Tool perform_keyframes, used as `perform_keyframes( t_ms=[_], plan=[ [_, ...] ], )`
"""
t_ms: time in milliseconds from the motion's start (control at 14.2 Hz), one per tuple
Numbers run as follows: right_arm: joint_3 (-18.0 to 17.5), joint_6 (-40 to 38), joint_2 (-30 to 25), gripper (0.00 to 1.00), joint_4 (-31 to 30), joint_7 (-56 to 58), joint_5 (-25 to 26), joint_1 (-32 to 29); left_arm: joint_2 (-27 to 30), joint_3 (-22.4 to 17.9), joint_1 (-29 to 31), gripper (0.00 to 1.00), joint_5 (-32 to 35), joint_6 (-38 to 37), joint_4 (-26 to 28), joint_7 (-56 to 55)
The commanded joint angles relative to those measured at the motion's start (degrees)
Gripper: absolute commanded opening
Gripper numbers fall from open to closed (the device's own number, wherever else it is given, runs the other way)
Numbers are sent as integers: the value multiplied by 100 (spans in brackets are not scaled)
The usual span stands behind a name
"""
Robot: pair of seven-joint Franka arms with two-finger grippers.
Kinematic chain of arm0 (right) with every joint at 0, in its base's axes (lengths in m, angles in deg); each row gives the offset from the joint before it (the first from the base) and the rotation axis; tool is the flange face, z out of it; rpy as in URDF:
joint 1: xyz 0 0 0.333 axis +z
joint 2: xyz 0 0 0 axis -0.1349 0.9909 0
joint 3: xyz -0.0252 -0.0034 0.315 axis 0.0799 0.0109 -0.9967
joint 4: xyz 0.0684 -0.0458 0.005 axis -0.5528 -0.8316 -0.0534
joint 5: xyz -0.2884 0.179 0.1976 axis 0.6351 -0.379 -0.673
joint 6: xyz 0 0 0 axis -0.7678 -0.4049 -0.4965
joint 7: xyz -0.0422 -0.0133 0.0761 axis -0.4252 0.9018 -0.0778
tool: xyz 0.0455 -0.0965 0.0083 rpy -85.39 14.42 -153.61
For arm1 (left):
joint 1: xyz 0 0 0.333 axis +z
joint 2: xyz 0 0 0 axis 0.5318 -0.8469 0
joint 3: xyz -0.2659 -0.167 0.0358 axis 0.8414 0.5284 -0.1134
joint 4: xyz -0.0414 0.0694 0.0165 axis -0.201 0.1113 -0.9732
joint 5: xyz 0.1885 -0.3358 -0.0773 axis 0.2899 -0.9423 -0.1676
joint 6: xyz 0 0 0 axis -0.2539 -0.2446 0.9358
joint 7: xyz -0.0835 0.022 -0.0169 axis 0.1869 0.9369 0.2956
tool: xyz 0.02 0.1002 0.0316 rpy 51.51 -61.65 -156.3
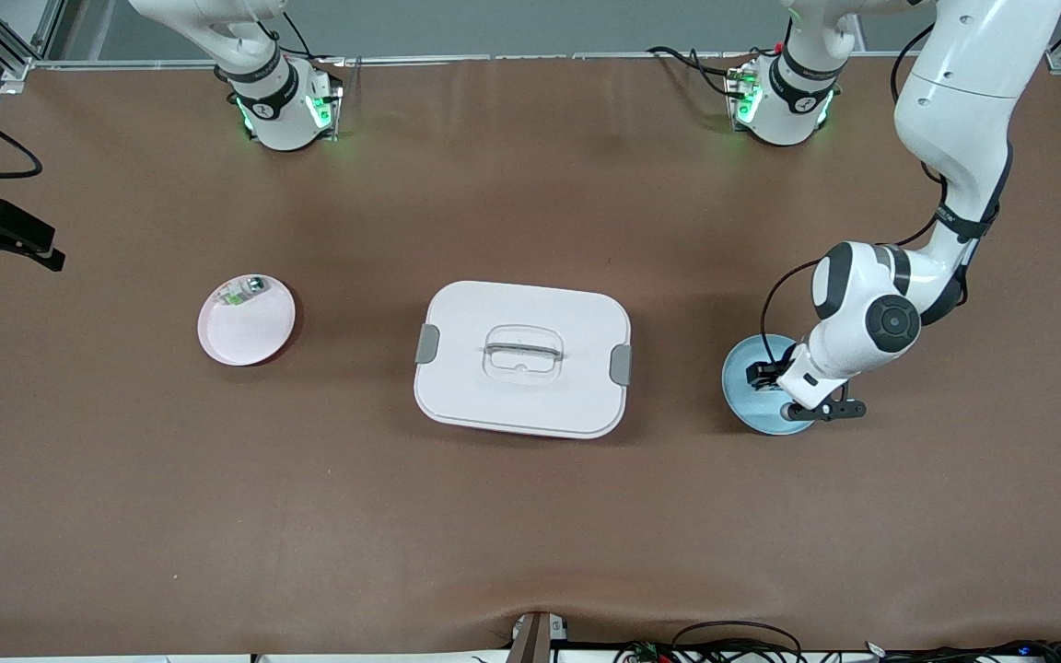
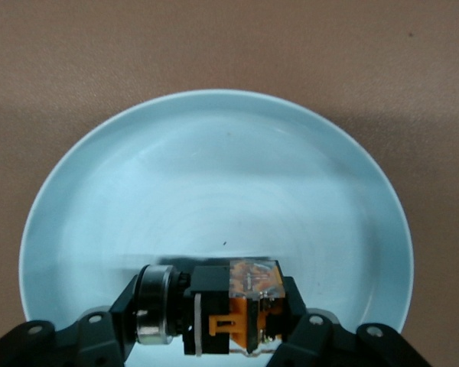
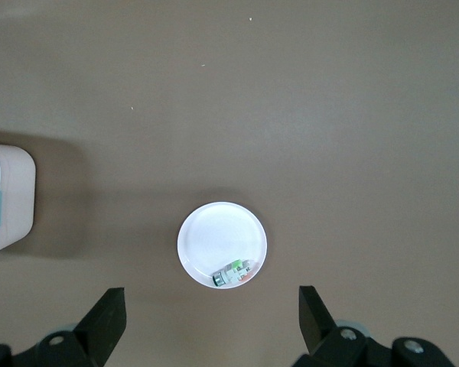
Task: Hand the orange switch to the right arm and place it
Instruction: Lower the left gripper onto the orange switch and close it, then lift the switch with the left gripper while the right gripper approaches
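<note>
A brown table (image 1: 530, 516) is seen from above, with both arm bases mounted along its upper edge in the front view. At its middle a white rectangular lidded container (image 1: 523, 357) is set, with grey clips on its two short sides and a clear recessed handle in the lid.

The left arm (image 1: 950, 175) is bent down toward its own end of the table, where a light blue plate (image 1: 752, 405) is placed. Toward the right arm's end of the table a white plate (image 1: 246, 320) is laid, well apart from the container. A small green-and-white part (image 1: 244, 293) is held in this plate, close to the rim that lies farther from the front camera.

The left gripper (image 2: 222, 336) is lowered into the blue plate, and its fingers (image 2: 310, 336) are closed on the orange switch (image 2: 233, 306). The switch, a black block with an orange middle and a silver ring at one end, is clamped between them just above or on the plate's surface; which of the two cannot be told.

The right arm (image 1: 250, 55) is kept raised and waiting. The right gripper (image 3: 214, 321) is held high over the table near the white plate, its fingers spread wide with nothing between them.
</note>
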Motion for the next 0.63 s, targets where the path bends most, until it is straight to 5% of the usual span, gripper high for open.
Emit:
perform_keyframes(
  t_ms=[0,562],
  plan=[
    [14,-93,70,100,243,-26,85,32,325,15,9,0,9,-98,13,-89],
    [6,-102,79,100,340,-52,23,94,721,602,-26,0,-509,-2398,-1830,-807]
  ],
)
